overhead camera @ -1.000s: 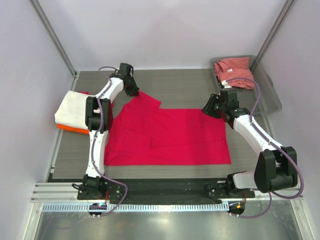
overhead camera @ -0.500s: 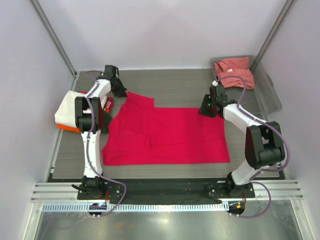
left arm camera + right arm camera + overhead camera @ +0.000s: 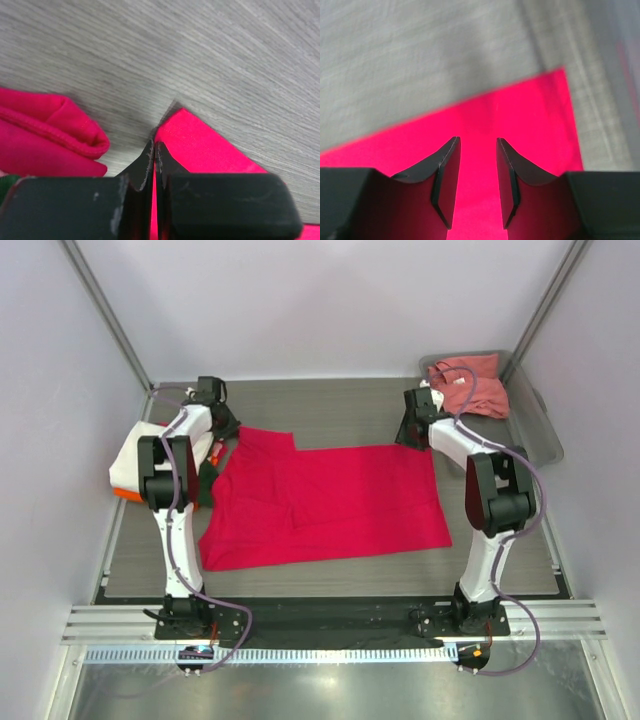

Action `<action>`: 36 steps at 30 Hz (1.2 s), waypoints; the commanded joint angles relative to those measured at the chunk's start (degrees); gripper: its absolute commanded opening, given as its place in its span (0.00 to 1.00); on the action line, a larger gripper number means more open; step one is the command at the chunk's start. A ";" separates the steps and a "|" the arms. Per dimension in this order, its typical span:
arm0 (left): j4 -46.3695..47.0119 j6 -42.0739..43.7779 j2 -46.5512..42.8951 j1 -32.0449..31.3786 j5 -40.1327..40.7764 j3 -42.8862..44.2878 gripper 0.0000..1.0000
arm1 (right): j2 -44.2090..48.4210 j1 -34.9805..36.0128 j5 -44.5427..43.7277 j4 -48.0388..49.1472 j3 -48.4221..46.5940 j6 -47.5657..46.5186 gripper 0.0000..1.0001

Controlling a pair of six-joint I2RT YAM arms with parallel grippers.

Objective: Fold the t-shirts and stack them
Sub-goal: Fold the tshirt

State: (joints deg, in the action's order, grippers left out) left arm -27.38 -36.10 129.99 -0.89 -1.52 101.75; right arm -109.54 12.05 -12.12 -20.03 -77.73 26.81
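Shirt: crimson t-shirt (image 3: 325,495) flat on table (image 3: 350,410), now pulled farther back
Left hand (image 3: 154,150): pinching its corner
Right hand (image 3: 476,150): released

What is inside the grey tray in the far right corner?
A crumpled salmon-pink t-shirt lies in the far end of the grey tray. Whatever is beneath the shirt is covered.

From above, the left arm (image 3: 160,470) hid part of the stack of folded t-shirts (image 3: 132,462) at nine o'clock, leaving the dark green one (image 3: 207,483) a mere sliver. The left wrist view cut the crimson t-shirt (image 3: 210,150) off at five o'clock and a rolled red hem (image 3: 45,135) at nine o'clock; the right wrist view's pale strip (image 3: 615,75) at three o'clock was too blurred to name.
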 commanded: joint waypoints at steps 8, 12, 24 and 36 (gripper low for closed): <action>5.05 0.59 -2.46 0.62 -1.38 0.02 0.00 | -9.64 -2.56 -11.69 -4.14 -11.74 -1.32 0.42; 5.14 0.85 -3.08 0.62 -1.38 -0.24 0.00 | -10.17 -2.56 -15.74 -4.49 -10.69 -1.76 0.42; 5.14 3.05 -3.78 -1.31 0.47 0.63 0.00 | -14.47 -2.56 -17.94 -5.19 -12.00 -1.94 0.42; 4.61 3.84 -5.27 -3.51 0.90 1.34 0.00 | -13.69 -2.04 -16.27 -5.63 -13.15 -1.67 0.01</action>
State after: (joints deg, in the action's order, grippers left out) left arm -24.23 -33.65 129.56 -3.99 -1.50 101.41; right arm -123.87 10.22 -27.79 -24.18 -90.39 25.26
